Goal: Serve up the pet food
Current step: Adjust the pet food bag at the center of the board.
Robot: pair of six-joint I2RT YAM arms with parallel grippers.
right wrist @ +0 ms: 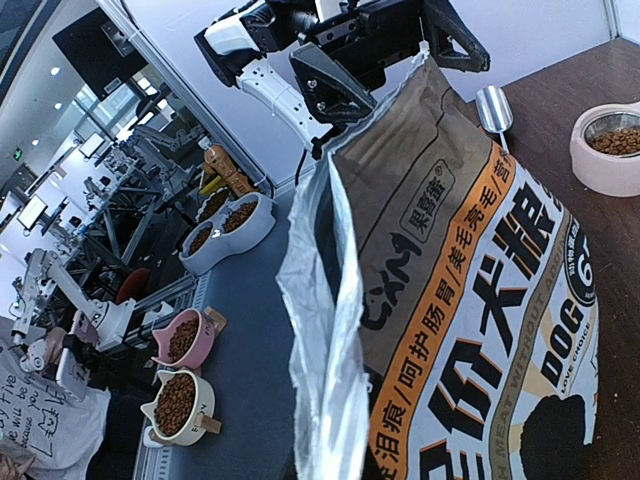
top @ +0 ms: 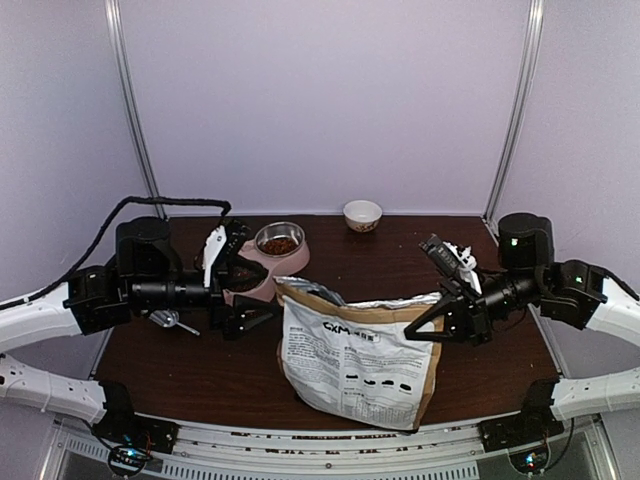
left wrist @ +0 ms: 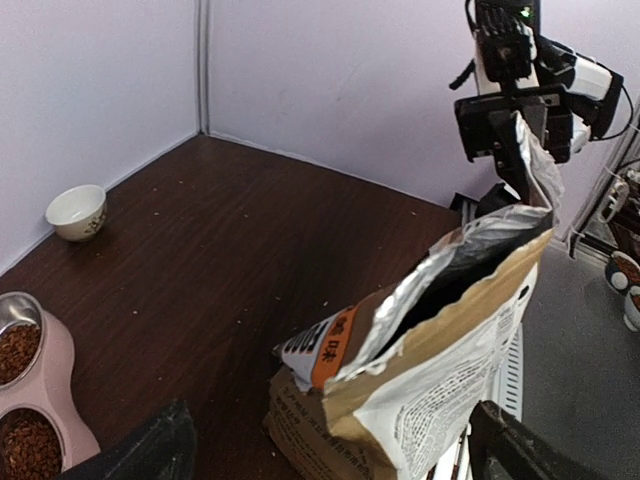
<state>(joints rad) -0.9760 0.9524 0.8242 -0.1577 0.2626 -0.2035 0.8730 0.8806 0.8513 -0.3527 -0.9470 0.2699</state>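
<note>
The pet food bag (top: 355,355), white and kraft brown with a silver lining, stands in the middle of the table with its mouth open. My right gripper (top: 428,322) is shut on the bag's upper right edge (left wrist: 535,150) and holds it up. My left gripper (top: 247,288) is open just left of the bag's other top corner (left wrist: 330,350), which lies ahead between its fingers (left wrist: 150,450). Brown kibble (top: 279,245) fills the bowls of the pink feeder (top: 262,278) behind the left gripper. No kibble shows inside the bag.
A metal scoop (top: 170,320) lies on the table under the left arm, also in the right wrist view (right wrist: 493,105). A small white bowl (top: 362,214) stands at the back wall. Walls close the back and sides.
</note>
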